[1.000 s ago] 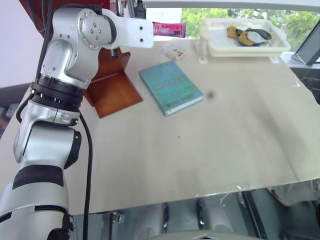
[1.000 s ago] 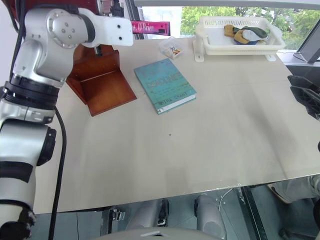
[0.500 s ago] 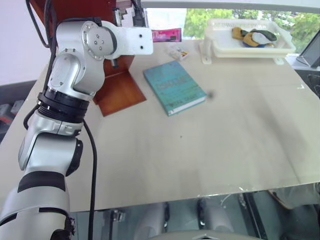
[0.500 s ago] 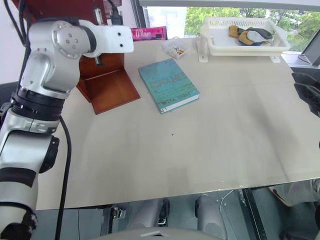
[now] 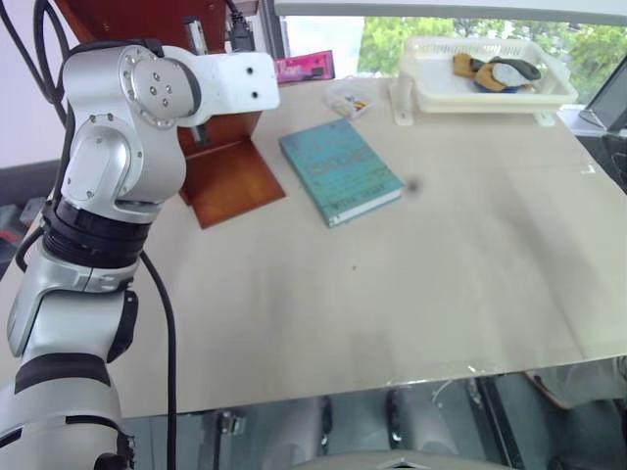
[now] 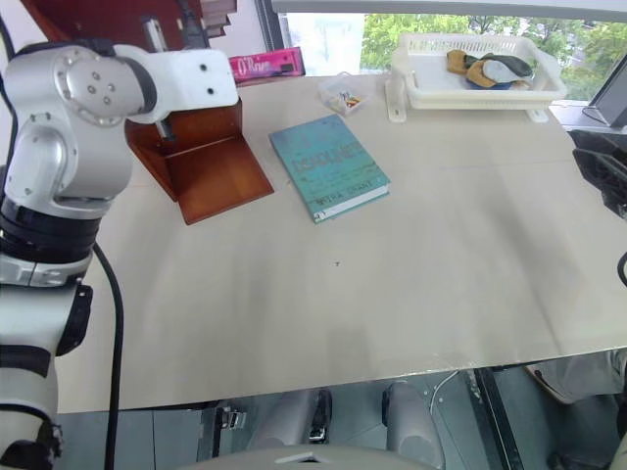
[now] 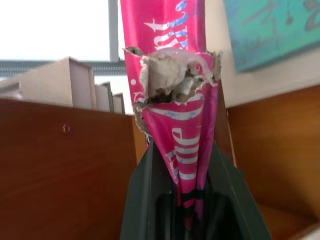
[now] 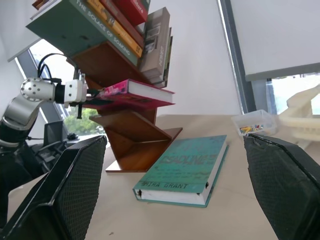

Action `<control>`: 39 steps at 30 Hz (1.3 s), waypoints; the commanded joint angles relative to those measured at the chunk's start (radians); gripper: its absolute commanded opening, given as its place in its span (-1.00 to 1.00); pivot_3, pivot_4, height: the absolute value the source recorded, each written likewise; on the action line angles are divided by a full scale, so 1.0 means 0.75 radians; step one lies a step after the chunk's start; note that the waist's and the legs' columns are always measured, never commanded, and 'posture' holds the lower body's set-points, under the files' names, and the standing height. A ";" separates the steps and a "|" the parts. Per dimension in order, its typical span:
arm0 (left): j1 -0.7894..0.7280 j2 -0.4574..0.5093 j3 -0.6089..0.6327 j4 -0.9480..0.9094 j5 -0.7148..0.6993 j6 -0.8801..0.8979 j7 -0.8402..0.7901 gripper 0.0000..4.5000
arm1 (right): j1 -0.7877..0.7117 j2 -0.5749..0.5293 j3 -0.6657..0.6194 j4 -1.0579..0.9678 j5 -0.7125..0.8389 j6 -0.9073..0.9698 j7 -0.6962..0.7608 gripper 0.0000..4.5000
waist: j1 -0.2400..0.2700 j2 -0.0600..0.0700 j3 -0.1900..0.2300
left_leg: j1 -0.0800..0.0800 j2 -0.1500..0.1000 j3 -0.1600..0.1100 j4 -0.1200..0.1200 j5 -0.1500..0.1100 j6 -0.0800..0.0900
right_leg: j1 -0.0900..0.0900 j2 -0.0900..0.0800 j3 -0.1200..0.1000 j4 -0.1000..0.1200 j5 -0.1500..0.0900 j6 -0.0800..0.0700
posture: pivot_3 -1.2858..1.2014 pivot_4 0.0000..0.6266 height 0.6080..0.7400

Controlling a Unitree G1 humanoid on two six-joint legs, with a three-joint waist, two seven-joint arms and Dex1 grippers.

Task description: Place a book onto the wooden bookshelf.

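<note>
Magenta-pink book [image 8: 137, 90], thick, with white page edges, lies flat and level in my left pincer [image 7: 187, 210], which is clenched on one short end of it. From that pincer the book runs straight ahead at twelve o'clock, its long axis in line with the two black fingers. In the right wrist view the book hangs just over a slanted board of the wooden bookshelf [image 8: 131, 135], close to it; I cannot tell whether it touches. Its far end pokes out past the shelf toward the window.

My left arm is plainly the nearer one, since it carries the book. My right pincer [image 8: 175, 200] stands wide open with nothing in it, well apart from the shelf, out at three o'clock over the tabletop [image 5: 441, 284].

I judge the coming move turns on lowering the book onto that slanted board and then letting go. Reddish-brown shelf walls stand close on both sides of the left pincer, so there is little room to swing.

A row of other books [image 8: 115, 30] leans on the tier above. A teal-green book [image 5: 339, 170] lies flat on the tabletop at four o'clock from the shelf. Beyond it sit a small clear box [image 5: 350, 98] and a white basket tray [image 5: 411, 93] holding some cloth [image 5: 495, 70].
</note>
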 commanded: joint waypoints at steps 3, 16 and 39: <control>0.054 0.092 0.070 -0.158 0.042 0.106 -0.090 -0.99 | -0.090 -0.003 0.037 0.028 -0.012 -0.038 0.080 1.00 | 0.000 0.000 0.000 | 0.000 0.000 0.000 0.000 0.000 0.000 | 0.000 0.000 0.000 0.001 0.000 0.000 | 0.03 -0.52 1.00; 0.104 0.163 0.099 -0.237 0.063 0.192 -0.121 -0.45 | -0.184 0.041 0.108 0.095 -0.033 -0.065 0.080 1.00 | -0.027 0.000 0.000 | 0.000 0.002 0.002 -0.002 0.000 0.000 | 0.000 0.002 0.002 -0.001 0.000 0.000 | 0.03 -0.52 1.00; 0.077 0.186 0.102 -0.259 0.074 0.211 -0.173 0.31 | -0.184 0.053 0.103 0.102 -0.037 -0.075 0.080 1.00 | 0.002 0.000 0.000 | 0.001 0.002 0.002 0.000 -0.002 0.004 | 0.000 0.002 0.002 0.002 0.000 0.000 | 0.03 -0.52 1.00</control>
